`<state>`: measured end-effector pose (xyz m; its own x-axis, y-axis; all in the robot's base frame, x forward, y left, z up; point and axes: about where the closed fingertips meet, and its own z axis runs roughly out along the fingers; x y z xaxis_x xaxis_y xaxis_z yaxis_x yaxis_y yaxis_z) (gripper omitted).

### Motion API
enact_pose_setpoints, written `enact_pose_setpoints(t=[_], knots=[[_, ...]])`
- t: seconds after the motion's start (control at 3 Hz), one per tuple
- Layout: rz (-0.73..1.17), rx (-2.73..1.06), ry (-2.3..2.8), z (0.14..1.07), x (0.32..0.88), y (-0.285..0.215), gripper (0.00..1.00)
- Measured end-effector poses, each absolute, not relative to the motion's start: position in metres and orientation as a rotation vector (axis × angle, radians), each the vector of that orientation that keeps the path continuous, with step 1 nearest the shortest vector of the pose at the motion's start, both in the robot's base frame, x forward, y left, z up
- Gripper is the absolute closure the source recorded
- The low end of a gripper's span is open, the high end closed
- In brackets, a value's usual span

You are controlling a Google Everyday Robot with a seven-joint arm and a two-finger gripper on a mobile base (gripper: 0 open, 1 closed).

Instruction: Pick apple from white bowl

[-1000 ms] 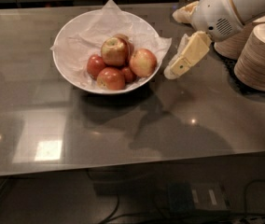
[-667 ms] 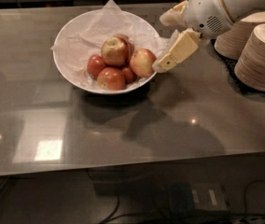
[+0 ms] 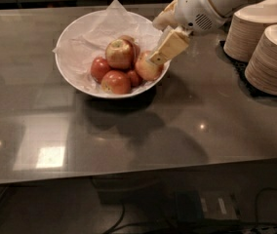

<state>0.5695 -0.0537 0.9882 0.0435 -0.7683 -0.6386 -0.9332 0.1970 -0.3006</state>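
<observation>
The white bowl (image 3: 63, 73) sits on the grey counter at the back left, lined with crinkled white paper. The apple (image 3: 145, 69), large and pinkish-red with a pale blush, lies at the bowl's right side. My gripper (image 3: 156, 42) hangs over the bowl's right rim, open. Its near finger (image 3: 169, 46) points down-left with its tip just above the apple's upper right side. The far finger (image 3: 164, 16) is above the rim behind it. Part of the apple's right side is hidden by the near finger.
An apple with a yellow-green stem hollow (image 3: 119, 53) sits on top of the pile, with smaller dark red apples (image 3: 115, 82) beside and below it. Two stacks of beige paper bowls (image 3: 276, 59) stand at the right edge on a dark mat. The counter's front edge (image 3: 138, 172) runs across below.
My gripper has moved left, from beside the bowl to over its right rim, with the near finger now just above the apple. The apples have not moved.
</observation>
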Motion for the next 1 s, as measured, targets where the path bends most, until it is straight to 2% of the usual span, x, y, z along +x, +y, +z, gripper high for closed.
enact_pose_setpoints(t=[0.67,1.0], knots=[[0.217,-1.625,1.802,0.965,0.585,-0.048,0.29],[0.227,-1.619,1.828,0.952,0.589,-0.05,0.31]])
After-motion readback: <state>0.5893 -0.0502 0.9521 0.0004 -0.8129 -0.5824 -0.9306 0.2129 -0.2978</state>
